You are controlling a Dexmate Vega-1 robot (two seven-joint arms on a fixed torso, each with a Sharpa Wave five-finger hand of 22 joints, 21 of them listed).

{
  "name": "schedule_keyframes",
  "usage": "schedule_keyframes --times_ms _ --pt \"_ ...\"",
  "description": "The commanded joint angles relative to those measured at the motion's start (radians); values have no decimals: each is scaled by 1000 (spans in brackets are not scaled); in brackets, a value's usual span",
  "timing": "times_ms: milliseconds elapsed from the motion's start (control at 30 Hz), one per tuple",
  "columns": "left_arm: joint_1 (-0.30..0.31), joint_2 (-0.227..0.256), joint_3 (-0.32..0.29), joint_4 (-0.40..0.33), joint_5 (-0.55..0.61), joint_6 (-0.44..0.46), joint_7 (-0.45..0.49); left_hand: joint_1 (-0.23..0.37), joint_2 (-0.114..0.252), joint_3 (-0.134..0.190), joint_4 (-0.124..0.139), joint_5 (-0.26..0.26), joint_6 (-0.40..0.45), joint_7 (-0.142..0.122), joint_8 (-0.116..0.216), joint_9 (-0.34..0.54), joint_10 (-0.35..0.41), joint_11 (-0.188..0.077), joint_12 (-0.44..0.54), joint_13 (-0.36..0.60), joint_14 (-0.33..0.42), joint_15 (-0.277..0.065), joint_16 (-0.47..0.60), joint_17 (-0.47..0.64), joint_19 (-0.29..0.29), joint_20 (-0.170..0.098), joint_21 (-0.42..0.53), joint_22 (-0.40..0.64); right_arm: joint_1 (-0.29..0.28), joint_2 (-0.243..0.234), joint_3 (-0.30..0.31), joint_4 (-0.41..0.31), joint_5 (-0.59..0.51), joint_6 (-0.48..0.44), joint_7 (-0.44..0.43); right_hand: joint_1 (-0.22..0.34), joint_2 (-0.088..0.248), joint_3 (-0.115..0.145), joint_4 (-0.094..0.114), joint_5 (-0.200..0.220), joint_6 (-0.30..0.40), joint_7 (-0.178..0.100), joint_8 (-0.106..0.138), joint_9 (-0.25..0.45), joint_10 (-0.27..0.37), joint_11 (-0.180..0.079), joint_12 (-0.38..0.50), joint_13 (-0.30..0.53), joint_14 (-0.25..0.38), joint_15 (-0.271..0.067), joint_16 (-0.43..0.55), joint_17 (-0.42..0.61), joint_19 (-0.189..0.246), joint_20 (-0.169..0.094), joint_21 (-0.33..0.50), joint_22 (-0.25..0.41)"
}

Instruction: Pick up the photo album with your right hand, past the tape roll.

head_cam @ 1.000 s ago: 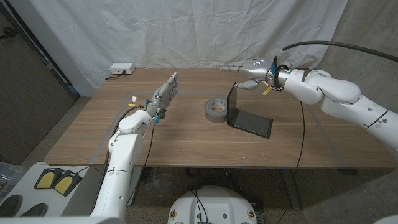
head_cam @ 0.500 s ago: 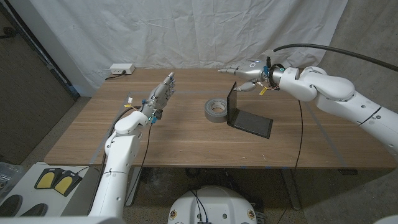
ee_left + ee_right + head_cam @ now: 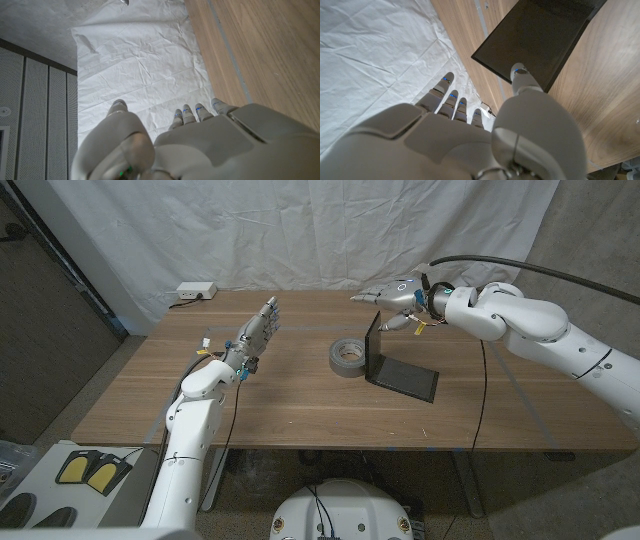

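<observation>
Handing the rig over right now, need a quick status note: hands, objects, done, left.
Right hand: open, fingers apart, raised just over the top edge of the upright cover of the photo album; holds nothing.
Left hand: open, raised above the table's left half, holding nothing.
Photo album stands open on the table, one cover upright, the other flat. Tape roll lies beside it, on the robot's left.
Done: right hand brought to the album.
Left: close on the album and lift it.
</observation>
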Motion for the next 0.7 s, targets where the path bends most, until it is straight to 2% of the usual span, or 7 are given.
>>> schedule_keyframes --times_ms 33,200,367,500,600,700 --pt "8 0 -7 15 -14 -19 -11 11 5 -1 0 -1 5 -2 1 4 1 1 -1 2 0 7 2 6 -6 -69 -3 2 4 -2 0 -41 -49 12 66 3 -13 -2 3 10 25 -14 17 1 5 -12 8 2 13 1 10 4 12 8 0 3" --pt "13 -1 -10 21 -17 -22 -10 11 5 -1 0 -1 6 -2 1 4 0 1 -2 2 0 7 2 6 -7 -68 -4 2 22 -1 -9 -44 -69 42 100 6 -14 -2 7 18 75 -32 36 1 10 -18 14 2 20 -11 12 5 20 12 2 3" --pt "20 -4 -13 19 -21 -27 -9 11 6 -2 0 -1 6 -2 1 4 0 2 -2 2 -1 8 2 6 -7 -67 -4 2 40 6 -16 -39 -67 71 135 15 -12 0 9 27 113 -57 46 1 41 -68 28 2 21 -27 12 5 25 17 1 3" --pt "24 -2 -17 12 -21 -27 -9 11 6 -3 0 -2 7 -1 1 4 0 2 -2 2 0 8 2 6 -8 -68 -4 2 48 10 -19 -38 -76 87 152 20 -10 2 10 31 124 -58 47 0 59 -94 35 1 24 -45 12 6 25 16 0 3" --pt "28 -1 -20 5 -22 -28 -9 11 7 -3 0 -2 7 -2 1 4 0 1 -2 2 0 9 2 6 -8 -69 -4 2 51 14 -19 -35 -78 95 157 22 -7 3 10 32 129 -60 47 0 71 -99 39 0 26 -49 13 6 25 14 0 3" --pt "28 -1 -23 3 -24 -26 -9 12 7 -4 0 -3 7 -1 1 4 0 1 -2 2 0 9 2 6 -8 -69 -4 2 55 16 -21 -30 -85 107 158 25 -5 4 11 33 137 -62 49 0 77 -100 40 0 28 -68 13 6 26 8 0 4"
